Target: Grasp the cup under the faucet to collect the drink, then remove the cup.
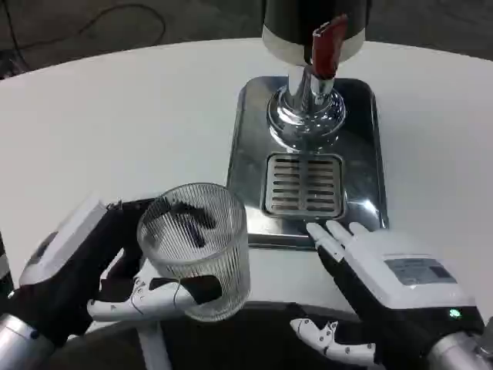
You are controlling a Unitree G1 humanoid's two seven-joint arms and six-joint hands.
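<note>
A white round surface (115, 131) carries everything, with dark floor beyond its far edge. At the near edge the left robot hand (85, 270) grips a clear ribbed cup (196, 250), fingers wrapped around its wall, thumb across the front. Nothing can be made out in the cup; dark fingers show through the glass. The cup sits well short of the faucet, off the tray. The right robot hand (385, 281) hovers open, palm down, fingertips above the near edge of the metal tray (246, 154). In the tray, a slotted drain grate (303, 185) sits below the chrome faucet (306, 108) with its red lever (327, 46), under a dispenser (308, 23) at the far edge.
</note>
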